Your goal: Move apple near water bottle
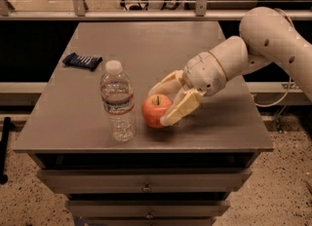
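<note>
The red apple (155, 110) with a short stem sits low on the grey table (146, 49), just right of the water bottle (117, 101). The bottle is clear and ribbed, with a white cap and a label band, and stands upright near the table's front edge. My gripper (165, 104) reaches in from the right and is opening around the apple, one cream finger (165, 83) behind it and the other (179, 109) on its right front side. A small gap separates the apple and the bottle.
A dark blue snack packet (82, 61) lies at the table's left, behind the bottle. The white arm (273, 40) crosses the table's right side. Drawers (146, 187) sit below the tabletop. A metal railing (146, 1) runs behind the table.
</note>
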Available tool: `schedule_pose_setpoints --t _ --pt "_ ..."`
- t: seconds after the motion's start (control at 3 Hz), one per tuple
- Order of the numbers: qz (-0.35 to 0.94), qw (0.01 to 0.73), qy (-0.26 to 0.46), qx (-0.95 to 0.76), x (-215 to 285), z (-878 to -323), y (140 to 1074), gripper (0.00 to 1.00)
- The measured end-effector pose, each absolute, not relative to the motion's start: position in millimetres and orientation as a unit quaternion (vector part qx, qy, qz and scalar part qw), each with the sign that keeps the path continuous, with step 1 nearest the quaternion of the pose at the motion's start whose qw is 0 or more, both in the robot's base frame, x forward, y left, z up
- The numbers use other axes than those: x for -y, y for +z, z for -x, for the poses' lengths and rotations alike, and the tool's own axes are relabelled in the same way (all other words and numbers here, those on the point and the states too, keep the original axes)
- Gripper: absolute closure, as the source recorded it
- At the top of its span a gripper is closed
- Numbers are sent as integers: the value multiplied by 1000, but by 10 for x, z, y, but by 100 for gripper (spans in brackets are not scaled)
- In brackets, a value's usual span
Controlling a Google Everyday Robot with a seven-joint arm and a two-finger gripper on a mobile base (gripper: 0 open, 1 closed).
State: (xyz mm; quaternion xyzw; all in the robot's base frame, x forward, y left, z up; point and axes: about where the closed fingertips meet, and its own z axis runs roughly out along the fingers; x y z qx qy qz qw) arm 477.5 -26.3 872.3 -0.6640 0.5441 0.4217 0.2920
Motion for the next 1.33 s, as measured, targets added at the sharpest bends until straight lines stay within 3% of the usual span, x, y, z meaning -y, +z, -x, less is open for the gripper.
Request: schedule_pose_setpoints --t 0.33,0.67,1.0,1.33 --pt "660 309 420 -542 198 -4768 8665 55" --pt "658 322 416 -539 157 -4771 8629 24" --pt "658 328 413 -537 138 -4778 8614 0" --pt "659 328 410 -539 151 -4786 8612 0"
